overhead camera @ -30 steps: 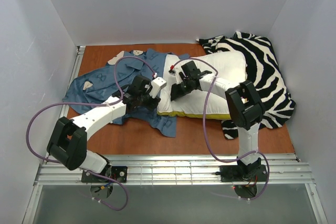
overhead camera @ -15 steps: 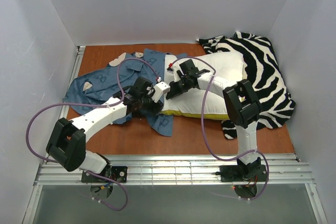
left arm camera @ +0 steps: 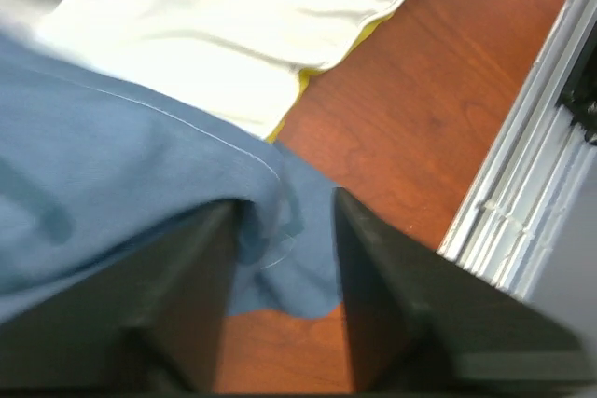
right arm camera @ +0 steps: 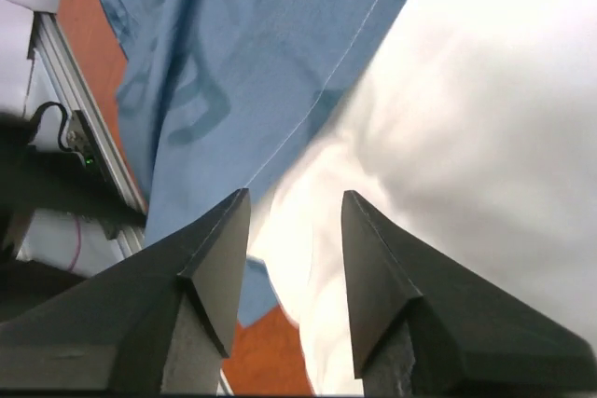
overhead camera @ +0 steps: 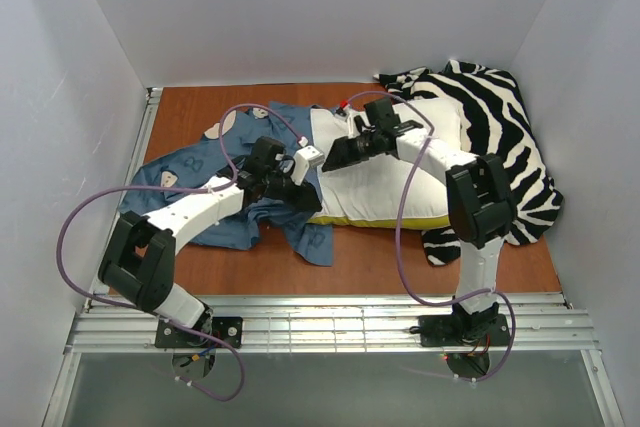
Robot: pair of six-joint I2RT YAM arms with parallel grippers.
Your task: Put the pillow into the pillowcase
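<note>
The pillow (overhead camera: 400, 172) lies flat on the wooden counter (overhead camera: 380, 257). Its quilted white top faces up and its yellow edge (overhead camera: 380, 221) shows along the near side. The zebra-striped cloth (overhead camera: 500, 117) is spread under and past the pillow's right and far sides. The pillowcase (overhead camera: 185, 165) is heaped in folds at the pillow's left end, and its hem lies over that end's corner. One blue flap trails onto the counter just near of the pillow's left corner. The left gripper (overhead camera: 303, 195) is at the pillow's near-left corner. In the left wrist view its jaws stand apart with a bunched fold of the pillowcase (left arm camera: 112, 165) between them and draped over one finger. Whether they pinch the fold cannot be told. Beyond the left gripper (left arm camera: 284, 207) are the pillow (left arm camera: 233, 16) and bare counter (left arm camera: 420, 109). The right gripper (overhead camera: 330, 159) is over the pillow's left end. In the right wrist view its jaws are parted with nothing between them. The right gripper (right arm camera: 294, 198) points at the line where the pillowcase (right arm camera: 242, 44) hem meets the pillow (right arm camera: 485, 137).
</note>
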